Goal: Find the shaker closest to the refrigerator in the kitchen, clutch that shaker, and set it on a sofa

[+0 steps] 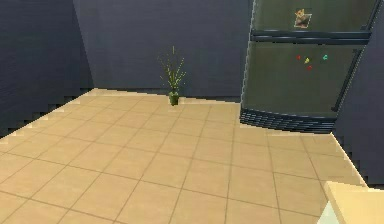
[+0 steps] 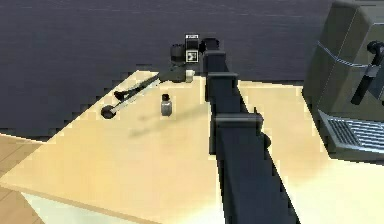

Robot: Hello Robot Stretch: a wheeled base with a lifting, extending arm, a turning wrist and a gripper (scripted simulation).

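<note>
The dark arm (image 2: pixel 240 140) stretches over the pale surface (image 2: pixel 90 150); its claw (image 2: pixel 173 68) is near a small dark-capped shaker (image 2: pixel 166 104) standing upright there. Whether the claw holds anything cannot be told.

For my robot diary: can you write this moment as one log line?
arm: out over counter | gripper: near shaker | holding: cannot tell | refrigerator: forward view's right

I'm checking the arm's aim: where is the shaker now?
In the arm side view, the shaker stands on the pale countertop, left of the arm, between it and the gripper's long fingers, below the gripper in the picture.
</note>
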